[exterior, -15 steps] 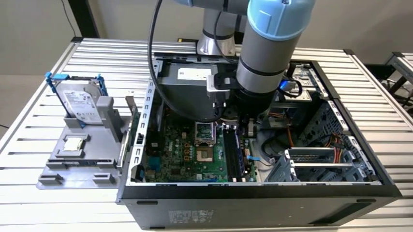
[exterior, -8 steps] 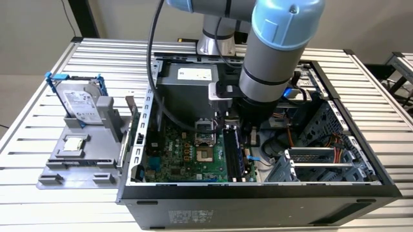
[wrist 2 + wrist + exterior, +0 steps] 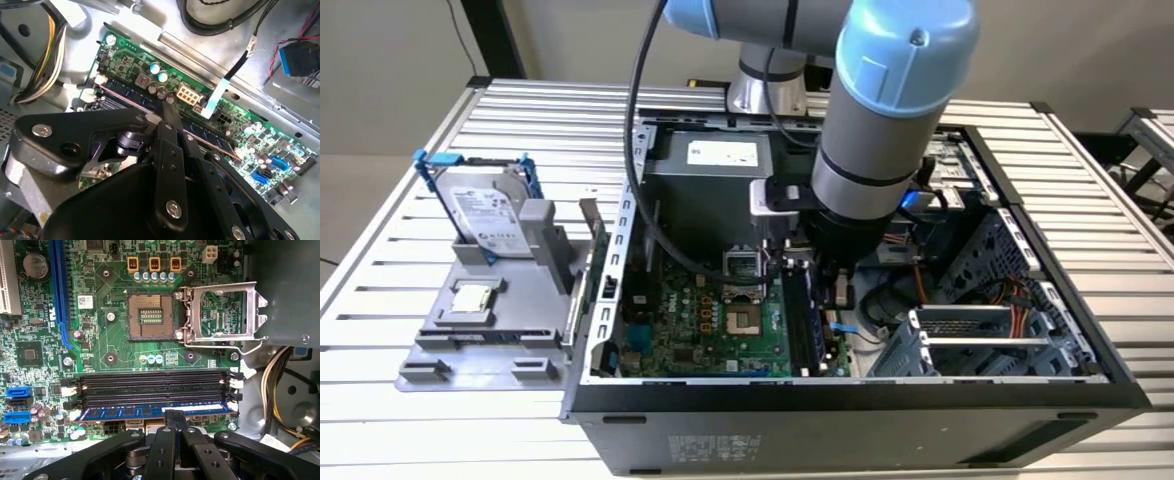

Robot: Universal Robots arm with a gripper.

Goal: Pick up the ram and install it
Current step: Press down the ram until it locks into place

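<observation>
Exterior view: arm (image 3: 874, 130) reaching down into open computer case (image 3: 854, 400) on slatted worktop (image 3: 400, 420), over the board's memory slots; hard drive (image 3: 487, 210) standing apart on a grey stand at the exterior view's left.

First wrist view: ram (image 3: 155, 412) lying along the slot nearest the claw (image 3: 174, 415), fingers clenched together, tips touching its edge.

Second wrist view: claw (image 3: 167, 107) pressed on the ram (image 3: 207, 137), motherboard (image 3: 260, 132) beneath.
</observation>
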